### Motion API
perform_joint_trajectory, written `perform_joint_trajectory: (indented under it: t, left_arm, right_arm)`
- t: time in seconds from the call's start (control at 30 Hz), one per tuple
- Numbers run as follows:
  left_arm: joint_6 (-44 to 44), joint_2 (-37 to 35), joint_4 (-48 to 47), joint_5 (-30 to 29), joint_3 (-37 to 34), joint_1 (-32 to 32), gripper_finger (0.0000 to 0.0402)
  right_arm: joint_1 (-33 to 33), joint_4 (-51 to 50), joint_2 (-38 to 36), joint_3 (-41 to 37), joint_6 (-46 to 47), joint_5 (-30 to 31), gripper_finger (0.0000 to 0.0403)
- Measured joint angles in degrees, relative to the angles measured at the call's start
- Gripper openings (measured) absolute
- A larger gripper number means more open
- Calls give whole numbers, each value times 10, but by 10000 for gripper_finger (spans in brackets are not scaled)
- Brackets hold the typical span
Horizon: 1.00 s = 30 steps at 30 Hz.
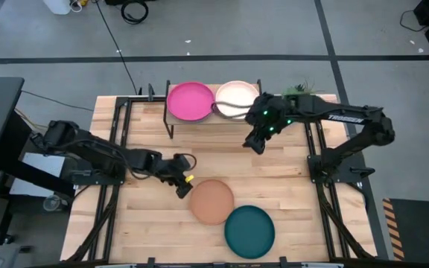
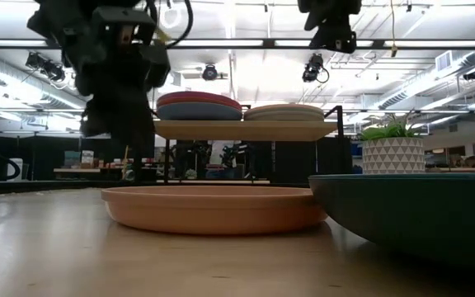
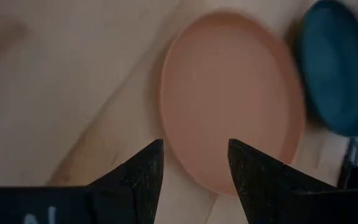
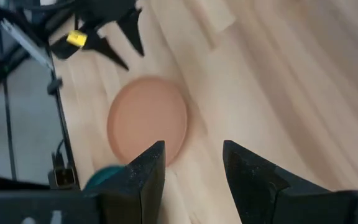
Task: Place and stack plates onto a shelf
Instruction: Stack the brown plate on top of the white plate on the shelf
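Observation:
The shelf (image 2: 246,129) stands at the table's far middle. It bears a stack with a magenta plate (image 1: 191,100) on top and blue beneath (image 2: 199,110), and beside it a stack topped by a pale plate (image 1: 235,99). A tan plate (image 1: 212,201) and a dark teal plate (image 1: 249,231) lie flat on the table near the front, rims close together. My left gripper (image 1: 181,182) is open just above the tan plate's left rim (image 3: 185,155). My right gripper (image 1: 255,141) is open and empty, high above the table in front of the shelf.
A potted plant (image 2: 392,153) stands at the far right beside the shelf. The arms' black frames run along the table's left and right sides. Bare wood lies between the shelf and the two loose plates.

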Motion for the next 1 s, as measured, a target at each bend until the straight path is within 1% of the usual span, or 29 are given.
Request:
perform_joint_trajectory:
  t: [0.27,0.33,0.43,0.63,0.7,1.0]
  left_arm:
    - [-114,70,6,-2,0,-13,187]
    - [-132,83,21,-2,0,-13,187]
    - [-140,97,49,-4,0,-13,187]
    - [-154,117,63,-24,3,-13,181]
    - [-153,120,46,-31,4,-16,174]
    - [-147,164,48,-55,29,-43,131]
  right_arm:
    - [57,-10,46,0,-6,2,168]
    - [70,-17,57,0,-7,2,168]
    - [84,-26,67,0,-7,2,168]
    - [96,-46,69,-1,-7,2,168]
    - [96,-48,65,-1,-7,3,168]
    - [89,-55,41,0,2,10,168]
